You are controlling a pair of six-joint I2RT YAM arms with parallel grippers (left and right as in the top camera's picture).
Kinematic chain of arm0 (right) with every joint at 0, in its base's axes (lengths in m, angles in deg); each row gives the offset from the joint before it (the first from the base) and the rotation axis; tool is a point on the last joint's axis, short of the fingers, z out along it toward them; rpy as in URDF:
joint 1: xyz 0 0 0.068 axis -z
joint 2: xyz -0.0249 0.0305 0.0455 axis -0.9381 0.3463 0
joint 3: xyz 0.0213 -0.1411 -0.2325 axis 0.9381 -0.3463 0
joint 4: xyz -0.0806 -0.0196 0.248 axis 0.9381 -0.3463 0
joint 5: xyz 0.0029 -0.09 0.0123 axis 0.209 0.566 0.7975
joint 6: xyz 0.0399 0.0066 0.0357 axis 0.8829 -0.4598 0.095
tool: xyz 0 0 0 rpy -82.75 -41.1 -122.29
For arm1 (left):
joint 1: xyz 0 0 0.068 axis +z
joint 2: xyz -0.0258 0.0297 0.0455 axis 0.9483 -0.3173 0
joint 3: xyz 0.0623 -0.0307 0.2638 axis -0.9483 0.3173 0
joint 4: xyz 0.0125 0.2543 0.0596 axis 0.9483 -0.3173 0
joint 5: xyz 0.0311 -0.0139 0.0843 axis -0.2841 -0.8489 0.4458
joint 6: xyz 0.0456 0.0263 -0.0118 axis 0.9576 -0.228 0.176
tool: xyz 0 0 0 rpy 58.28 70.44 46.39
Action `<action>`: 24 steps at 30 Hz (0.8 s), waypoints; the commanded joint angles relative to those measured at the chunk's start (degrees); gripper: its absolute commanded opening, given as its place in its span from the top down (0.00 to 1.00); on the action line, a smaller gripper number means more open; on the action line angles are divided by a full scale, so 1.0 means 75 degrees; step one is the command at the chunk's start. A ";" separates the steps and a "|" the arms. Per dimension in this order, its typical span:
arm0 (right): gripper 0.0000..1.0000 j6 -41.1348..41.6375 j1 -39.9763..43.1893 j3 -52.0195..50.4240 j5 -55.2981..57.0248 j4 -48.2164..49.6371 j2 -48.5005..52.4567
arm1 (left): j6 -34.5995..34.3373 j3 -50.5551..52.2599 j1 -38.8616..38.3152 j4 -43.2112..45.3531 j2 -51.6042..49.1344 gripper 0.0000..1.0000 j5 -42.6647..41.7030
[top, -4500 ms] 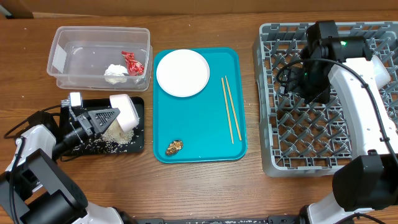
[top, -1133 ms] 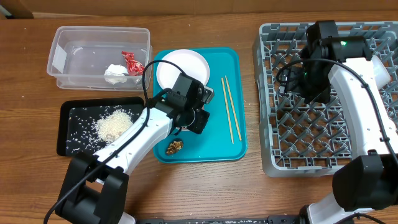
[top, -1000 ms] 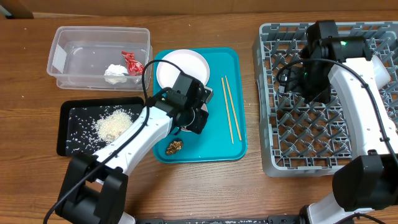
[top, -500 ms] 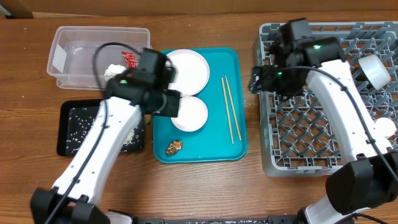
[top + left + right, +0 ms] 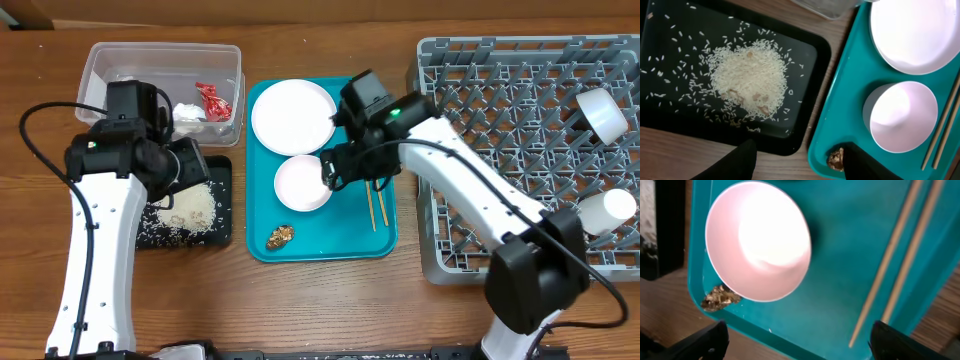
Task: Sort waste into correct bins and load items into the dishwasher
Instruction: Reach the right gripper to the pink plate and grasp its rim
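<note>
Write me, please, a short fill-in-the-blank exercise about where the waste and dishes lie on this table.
1. The rice lies heaped in the shallow tray, whose colour is ____.
2. The wrapper in the clear tub is ____.
3. ____ chopsticks lie on the teal tray.
4. The small bowl sits between the brown scrap and the round ____.

Missing words: black; red; two; plate.

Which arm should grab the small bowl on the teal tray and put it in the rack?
Right. Its open right gripper hangs just beside the bowl, and the dish rack is on its side. The left gripper is over the black tray, farther off.
</note>
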 commanded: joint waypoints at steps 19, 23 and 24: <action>0.66 0.1300 -0.0306 -0.0868 0.0149 0.1466 0.1247 | -0.0020 -0.0143 0.0090 0.0009 0.0114 0.42 0.0079; 0.80 0.1297 -0.0152 -0.0758 0.0149 0.1215 0.1244 | -0.0020 -0.0143 0.0090 0.0041 0.0114 0.42 0.0079; 0.82 0.1297 -0.0114 -0.0699 0.0149 0.1122 0.1233 | -0.0023 -0.0143 0.0090 0.0047 0.0114 0.42 0.0076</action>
